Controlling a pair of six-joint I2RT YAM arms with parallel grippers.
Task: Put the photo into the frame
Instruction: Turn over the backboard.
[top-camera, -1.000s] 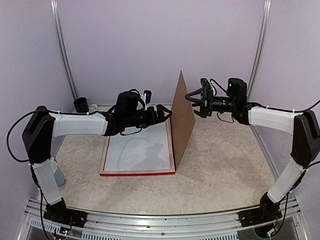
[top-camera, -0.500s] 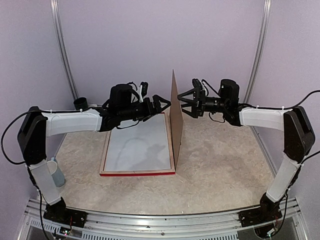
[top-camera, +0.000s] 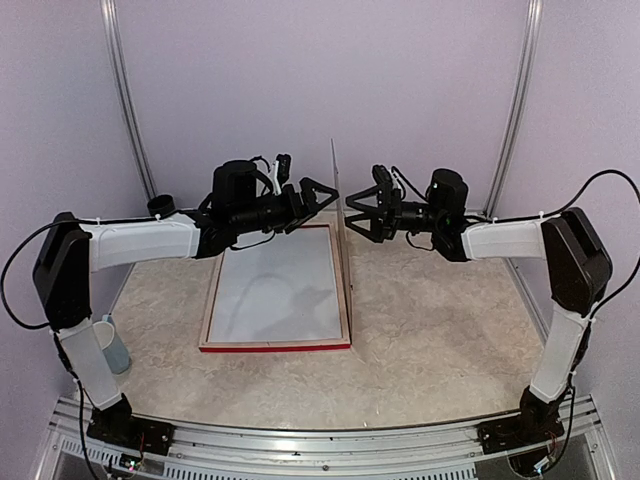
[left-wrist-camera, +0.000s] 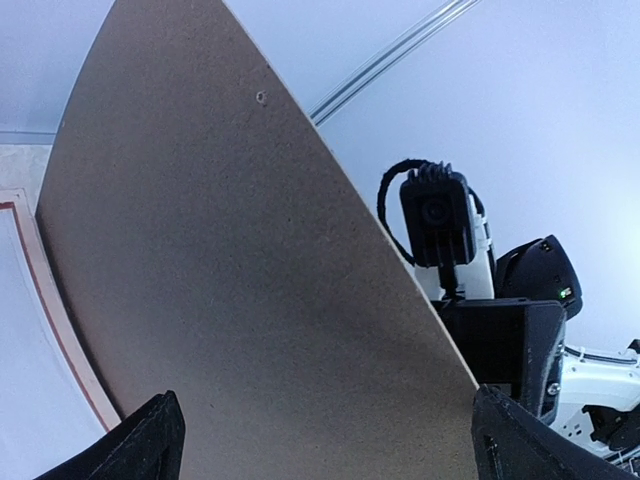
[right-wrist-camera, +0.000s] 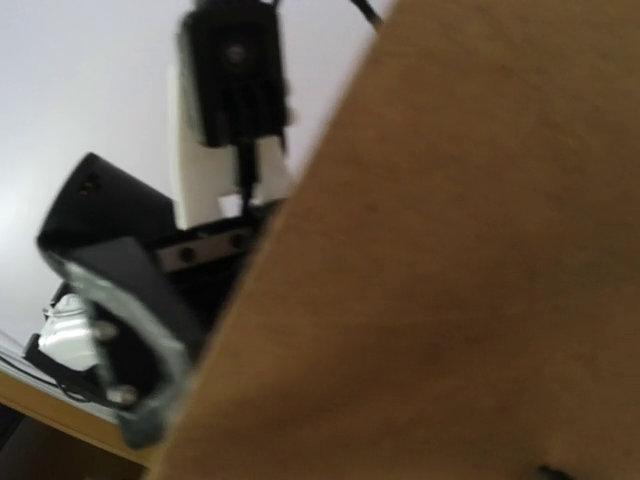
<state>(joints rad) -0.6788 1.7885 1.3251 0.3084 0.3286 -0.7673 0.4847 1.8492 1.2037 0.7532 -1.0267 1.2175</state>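
On beige table (top-camera: 440, 340) frame (top-camera: 275, 346) lies back-up, photo not in view; backing board (top-camera: 340, 240) stands on edge btwn L gripper (top-camera: 325, 203) & R gripper (top-camera: 352, 213), both wide open, so best tip it slowly, bottom edge pinned.

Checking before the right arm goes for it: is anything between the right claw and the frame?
Yes. The brown board stands on edge along the right side of the frame, directly between the right claw and the frame, which lies flat.
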